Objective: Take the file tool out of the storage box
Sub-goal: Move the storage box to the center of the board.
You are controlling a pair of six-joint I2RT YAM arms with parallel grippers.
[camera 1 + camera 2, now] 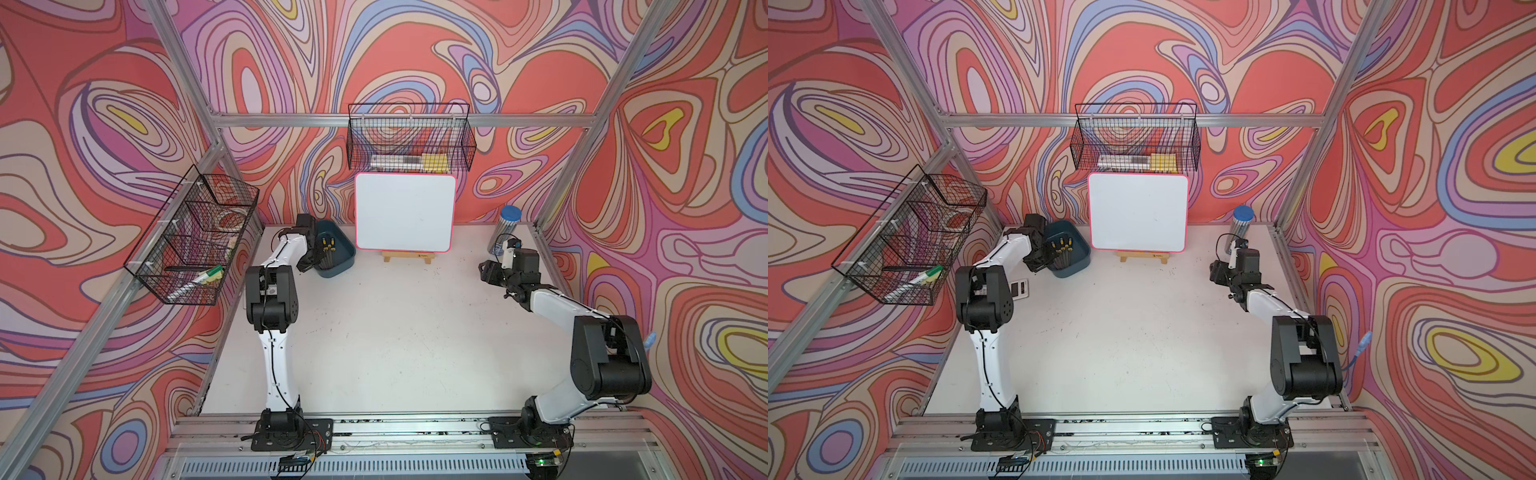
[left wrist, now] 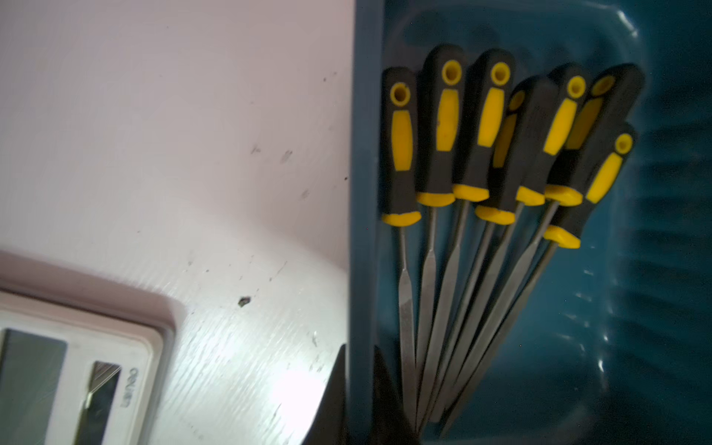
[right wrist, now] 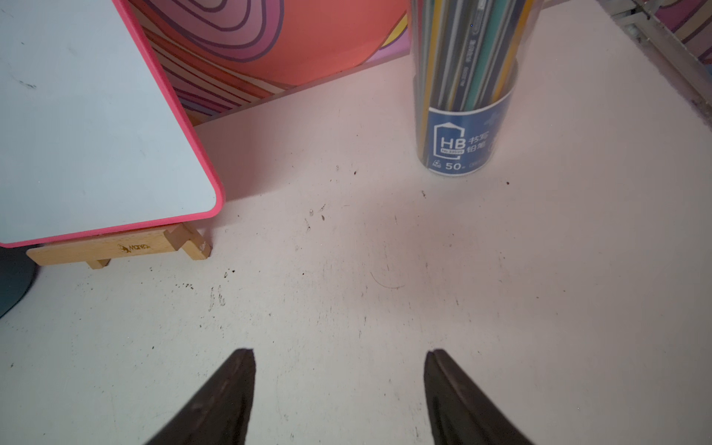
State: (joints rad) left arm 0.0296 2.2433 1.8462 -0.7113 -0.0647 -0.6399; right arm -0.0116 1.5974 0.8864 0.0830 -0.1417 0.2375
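Closest to the camera, both arms sit bolted on the front rail, and the white surface (image 1: 395,332) between them is scuffed.

The right gripper (image 3: 340,351) hangs above a bare patch of it with its fingers spread wide apart, nothing between them. You can also spot it in a top view (image 1: 486,270).

A bit further in on the left side there's a white gadget with a screen (image 2: 77,366) lying flat, just beside the left arm in a top view (image 1: 1019,289).

Next comes the left gripper (image 2: 359,348). It's pressed together on the side wall of the storage box (image 2: 362,192), one finger outside and one inside. I can't tell if the inside finger also touches any blade tips. Both top views show the gripper (image 1: 309,259) at the box's near-left edge (image 1: 1040,259).

The box (image 1: 343,266) sits on the surface toward the back left. The files (image 2: 481,154) are all inside it, bunched against the pinched wall. Their black-and-yellow handles point toward the back and the blades fan in toward the gripper. In the top views the handles show as tiny yellow dots (image 1: 328,245).

Right beside the box is a pink-edged whiteboard (image 1: 405,212) leaning on a small wooden stand (image 3: 115,248). Over at the back right stands a clear tub of pencils (image 3: 462,115) with a blue lid.

Furthest up, one wire basket (image 1: 409,141) hangs on the back wall above the whiteboard, and another (image 1: 195,237) on the left wall with markers in it.
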